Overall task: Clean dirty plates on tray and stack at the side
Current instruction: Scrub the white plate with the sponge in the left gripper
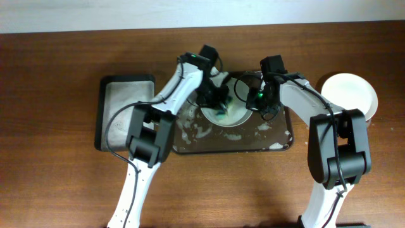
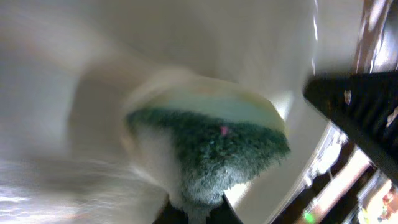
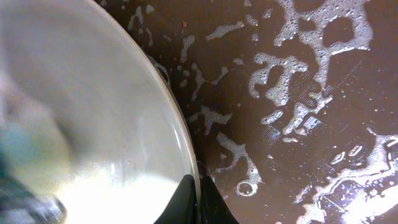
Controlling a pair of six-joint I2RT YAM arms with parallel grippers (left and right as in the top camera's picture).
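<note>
White plate (image 1: 233, 118) lying on the foam-flecked dark brown tray (image 1: 278, 142). The left gripper (image 2: 196, 214) clamps a green sponge (image 2: 211, 146) against it, and the right gripper (image 3: 198, 199) pinches its rim.

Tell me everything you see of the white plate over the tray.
The round white shallow plate is smooth and glossy, over the foam-flecked dark brown tray. The right hand is shut on its thin rim; the left hand, shut on a green-and-yellow sponge, presses it against the plate's face. Whether it rests flat is unclear.
</note>
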